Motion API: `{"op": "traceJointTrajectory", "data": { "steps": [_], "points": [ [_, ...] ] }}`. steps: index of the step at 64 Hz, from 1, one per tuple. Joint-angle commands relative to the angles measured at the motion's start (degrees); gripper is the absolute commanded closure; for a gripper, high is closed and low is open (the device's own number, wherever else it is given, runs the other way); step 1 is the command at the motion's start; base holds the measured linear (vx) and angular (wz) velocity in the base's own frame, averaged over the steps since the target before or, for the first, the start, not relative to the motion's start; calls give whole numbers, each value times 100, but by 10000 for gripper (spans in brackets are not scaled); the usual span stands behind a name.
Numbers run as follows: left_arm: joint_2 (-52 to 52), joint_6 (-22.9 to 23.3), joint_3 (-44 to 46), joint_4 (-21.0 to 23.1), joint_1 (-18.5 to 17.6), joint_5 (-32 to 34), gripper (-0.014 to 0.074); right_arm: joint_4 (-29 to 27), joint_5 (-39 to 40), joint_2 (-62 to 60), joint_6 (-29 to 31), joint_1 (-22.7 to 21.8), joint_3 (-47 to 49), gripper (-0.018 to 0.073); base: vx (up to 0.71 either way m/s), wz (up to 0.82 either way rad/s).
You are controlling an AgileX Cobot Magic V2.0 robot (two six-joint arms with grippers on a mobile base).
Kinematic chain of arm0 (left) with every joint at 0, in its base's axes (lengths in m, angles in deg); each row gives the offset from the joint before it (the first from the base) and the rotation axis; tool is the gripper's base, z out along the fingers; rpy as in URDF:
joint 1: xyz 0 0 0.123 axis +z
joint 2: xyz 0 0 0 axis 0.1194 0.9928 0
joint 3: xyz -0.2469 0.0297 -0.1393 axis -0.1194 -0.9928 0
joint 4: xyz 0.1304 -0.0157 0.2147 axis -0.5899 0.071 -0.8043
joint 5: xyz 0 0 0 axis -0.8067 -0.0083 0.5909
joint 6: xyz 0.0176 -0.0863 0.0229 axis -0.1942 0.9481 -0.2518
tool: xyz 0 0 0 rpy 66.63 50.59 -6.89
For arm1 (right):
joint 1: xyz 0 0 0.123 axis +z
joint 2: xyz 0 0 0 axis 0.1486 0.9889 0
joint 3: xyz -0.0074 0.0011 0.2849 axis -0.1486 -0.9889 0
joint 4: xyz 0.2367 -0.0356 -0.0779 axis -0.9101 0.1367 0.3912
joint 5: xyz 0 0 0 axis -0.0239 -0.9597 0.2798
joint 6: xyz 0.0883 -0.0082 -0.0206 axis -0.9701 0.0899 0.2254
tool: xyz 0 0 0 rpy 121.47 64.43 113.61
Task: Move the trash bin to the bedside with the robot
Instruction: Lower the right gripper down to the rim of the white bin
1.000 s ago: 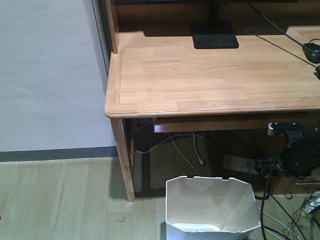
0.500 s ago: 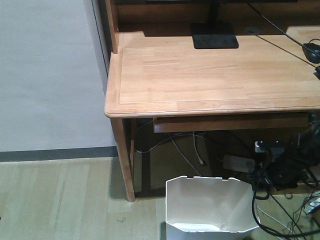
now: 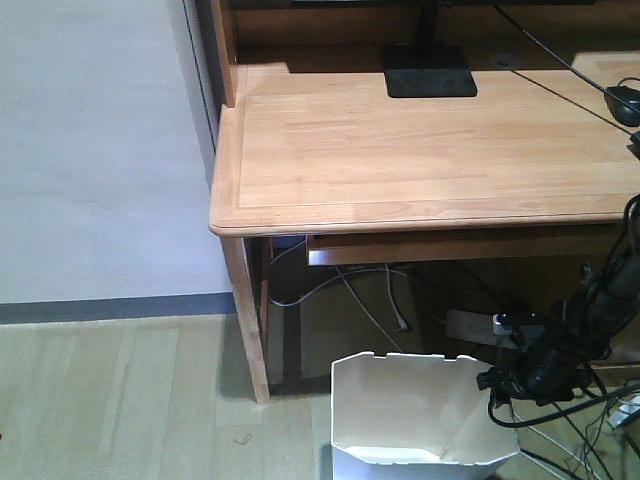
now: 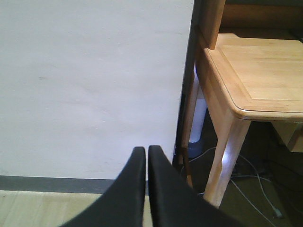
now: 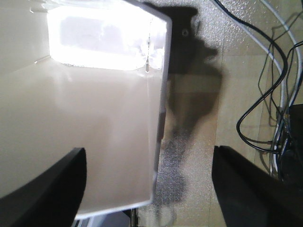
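In the front view, the white thin plastic trash bin [image 3: 420, 410] with cut corners is standing upright on the light wooden floor [image 3: 120, 400]. It is near us, just in front of the light wooden desk [image 3: 420, 150]. Its open top is facing up, and its long side is running left to right. The black right arm [image 3: 565, 345], with black cables along it, is reaching down on the right. Its end is sitting at the bin's right rim, but this view is not showing whether they touch. A black flat stand [image 3: 430, 75] and a black mouse [image 3: 625, 103] are sitting on the far part of the desk. A white power strip [image 3: 480, 325] is lying under it.

The left wrist view is showing only the left gripper [image 4: 147, 156], which the front view misses. Its two black fingers are pressing close together with nothing between them. It is pointing at the pale wall [image 4: 94, 85], left of the desk corner.

The right wrist view is looking down along the bin's side. The right gripper [image 5: 147, 151] is spreading its jaws wide, one on each side of the bin's right wall. Loose cables [image 5: 270, 94] are lying on the floor to the right.
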Motion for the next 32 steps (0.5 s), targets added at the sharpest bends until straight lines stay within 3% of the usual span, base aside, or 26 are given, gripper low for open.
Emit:
{"op": "traceJointTrajectory", "data": {
  "steps": [1,32],
  "points": [
    [-81,25,-19,13,-17,376,603,-16,150,-52,47,-7,186,21,0,0],
    [-81,25,-19,13,-17,376,603,-240,48,1094,44,-72,1243,23,0,0]
  ]
}}
